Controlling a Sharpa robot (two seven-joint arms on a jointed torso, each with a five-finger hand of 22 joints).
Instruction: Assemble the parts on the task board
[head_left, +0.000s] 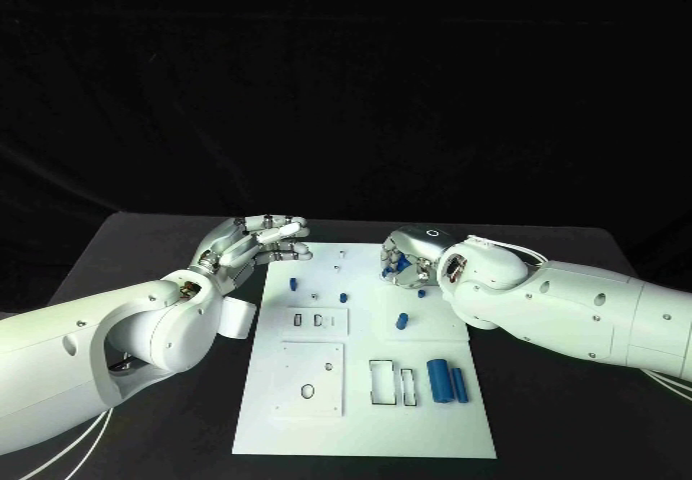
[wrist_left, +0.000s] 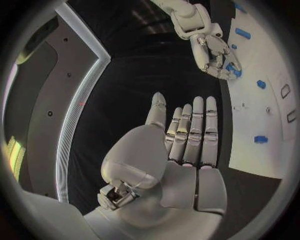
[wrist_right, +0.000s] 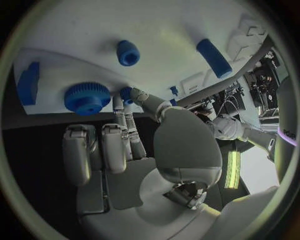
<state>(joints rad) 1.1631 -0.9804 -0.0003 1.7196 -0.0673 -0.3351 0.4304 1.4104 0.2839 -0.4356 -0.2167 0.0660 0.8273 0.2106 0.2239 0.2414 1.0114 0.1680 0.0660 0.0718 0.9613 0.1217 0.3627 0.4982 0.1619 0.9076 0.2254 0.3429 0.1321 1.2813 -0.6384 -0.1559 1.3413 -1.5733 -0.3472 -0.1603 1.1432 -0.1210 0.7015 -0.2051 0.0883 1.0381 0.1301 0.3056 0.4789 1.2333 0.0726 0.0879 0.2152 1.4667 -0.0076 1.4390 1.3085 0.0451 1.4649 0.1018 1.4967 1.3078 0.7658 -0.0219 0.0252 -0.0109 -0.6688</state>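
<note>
The right robot hand (head_left: 408, 262) is placed over the far right part of the task board (head_left: 368, 420), fingertips by a small blue part (wrist_right: 127, 94); whether it is held cannot be told. The left robot hand (head_left: 257, 243) is kept open beside the board's far left edge.

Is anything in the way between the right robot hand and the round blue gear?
Nothing visible. The right robot hand sits right beside the blue gear at the white board's edge, with only bare board and table between them.
</note>
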